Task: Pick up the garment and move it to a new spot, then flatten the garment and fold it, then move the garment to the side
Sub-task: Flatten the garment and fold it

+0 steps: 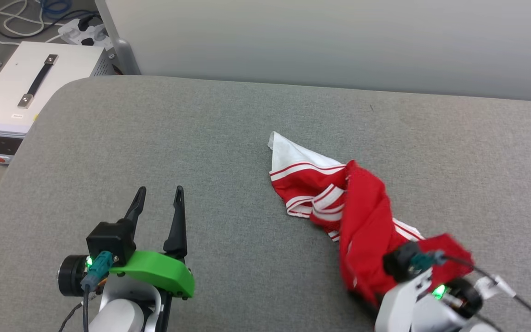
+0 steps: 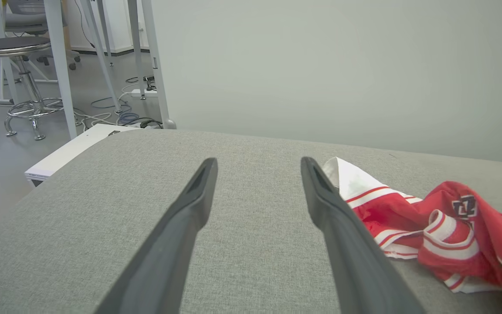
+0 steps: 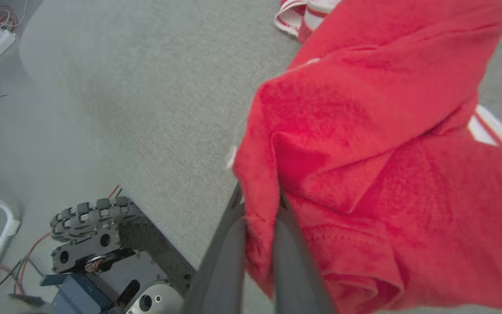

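A crumpled red jersey (image 1: 362,216) of soft knit, with a white sleeve and red-and-white striped trim, lies right of centre on the grey woven-fabric bench (image 1: 201,129). Its near end is bunched up toward the lower right. The right claw (image 3: 260,201) is pinched tight on a fold of that red cloth, while the left claw (image 1: 160,191), at lower left, has its two tapered dark fingers (image 1: 177,221) parted and empty.

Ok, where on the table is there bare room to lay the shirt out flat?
The widest bare patch is the middle of the table, between the left gripper, the back edge and the shirt. The far right behind the shirt is also free. Near right is crowded: the right gripper holds the bunched shirt there.
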`<state>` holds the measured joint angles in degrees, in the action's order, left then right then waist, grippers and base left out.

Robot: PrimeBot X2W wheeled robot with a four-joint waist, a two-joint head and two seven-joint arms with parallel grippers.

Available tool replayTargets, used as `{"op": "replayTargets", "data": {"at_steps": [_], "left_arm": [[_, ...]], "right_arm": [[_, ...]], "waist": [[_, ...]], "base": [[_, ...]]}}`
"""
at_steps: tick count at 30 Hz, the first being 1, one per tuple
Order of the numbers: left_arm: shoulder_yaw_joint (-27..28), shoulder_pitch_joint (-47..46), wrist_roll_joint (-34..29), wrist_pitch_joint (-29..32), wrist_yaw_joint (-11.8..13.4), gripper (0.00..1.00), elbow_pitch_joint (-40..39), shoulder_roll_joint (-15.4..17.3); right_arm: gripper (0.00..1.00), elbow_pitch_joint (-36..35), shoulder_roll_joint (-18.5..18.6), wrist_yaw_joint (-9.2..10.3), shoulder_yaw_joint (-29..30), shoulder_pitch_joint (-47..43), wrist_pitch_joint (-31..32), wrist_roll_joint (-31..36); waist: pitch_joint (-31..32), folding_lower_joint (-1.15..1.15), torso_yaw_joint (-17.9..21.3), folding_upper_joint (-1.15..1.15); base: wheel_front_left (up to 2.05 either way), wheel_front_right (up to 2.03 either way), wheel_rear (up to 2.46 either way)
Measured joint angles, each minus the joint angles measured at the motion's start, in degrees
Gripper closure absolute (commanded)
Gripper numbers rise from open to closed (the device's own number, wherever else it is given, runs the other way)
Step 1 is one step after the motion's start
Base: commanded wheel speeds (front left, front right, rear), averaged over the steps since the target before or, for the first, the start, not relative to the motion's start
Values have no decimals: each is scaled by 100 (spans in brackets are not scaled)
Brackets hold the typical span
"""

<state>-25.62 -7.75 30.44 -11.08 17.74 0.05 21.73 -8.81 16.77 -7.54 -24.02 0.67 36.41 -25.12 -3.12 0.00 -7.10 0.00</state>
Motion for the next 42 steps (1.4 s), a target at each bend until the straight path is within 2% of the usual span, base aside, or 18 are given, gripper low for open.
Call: {"op": "replayTargets", "data": {"at_steps": [6,11,12,13,23,28,32,33,35,38,42], "left_arm": [[-36,76,34,10,16,0,-14,2],[-41,93,42,10,18,0,-7,18],[-38,98,42,10,18,0,-4,21],[-37,103,44,10,21,0,-2,22],[-46,213,80,55,52,0,9,55],[-49,247,83,54,67,0,-9,103],[-46,269,83,55,89,0,-40,136],[-47,269,83,54,100,0,-64,137],[-45,268,83,53,101,0,-74,138],[-48,260,83,47,115,0,-85,134],[-52,196,82,0,115,0,-77,118]], "right_arm": [[100,-62,-23,0,-564,-708,352,-392],[100,-48,-114,0,-606,-1124,416,-487],[60,-66,-159,0,-575,-1150,341,-474],[0,-99,-213,0,-511,-1152,201,-432],[0,-465,-617,0,-91,-956,-1461,40],[0,-541,-894,0,388,-817,-2121,301],[0,-385,-991,0,1188,-704,-2306,517],[0,-171,-1026,0,1896,-613,-2359,659],[0,29,-1013,0,2351,-532,-2361,720],[0,403,-858,0,2806,-398,-2223,713],[0,835,-592,0,3058,-213,-1913,548]], "waist": [[65,0,-61,0],[88,0,-106,0],[89,0,-105,0],[93,0,-102,0],[268,0,-31,0],[309,0,-4,0],[269,0,-11,0],[207,0,-28,0],[155,0,-37,0],[58,0,-53,0],[-106,0,-87,0]], "base": [[0,0,0],[0,0,0],[0,0,0],[0,0,0],[0,0,0],[0,0,0],[0,0,0],[0,0,0],[0,0,0],[0,0,0],[0,0,0]]}}
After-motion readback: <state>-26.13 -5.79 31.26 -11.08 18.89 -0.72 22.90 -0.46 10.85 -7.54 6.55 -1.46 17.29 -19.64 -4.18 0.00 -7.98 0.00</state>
